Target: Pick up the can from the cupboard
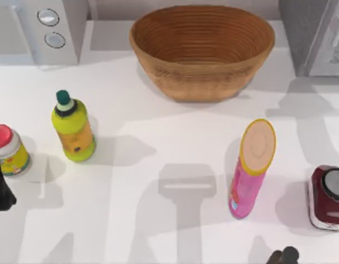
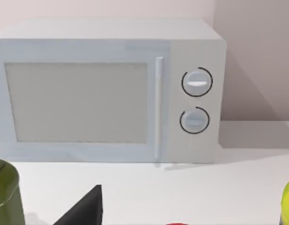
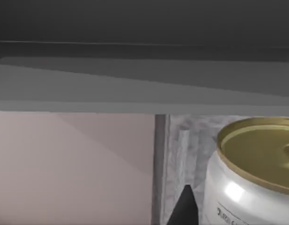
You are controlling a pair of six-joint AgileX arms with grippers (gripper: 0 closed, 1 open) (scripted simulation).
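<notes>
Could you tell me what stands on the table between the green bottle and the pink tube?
Nothing: in the top view, bare white table separates the green bottle from the pink tube.

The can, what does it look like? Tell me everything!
The can looks like shiny silver metal, with a flat gold top ringed by a raised rim. Small dark print runs low on its side, too small to read. It stands upright, close to the right wrist camera, beside the grey cupboard wall. A dark tip of the right arm's jaws sits next to it; contact is unclear.
</notes>
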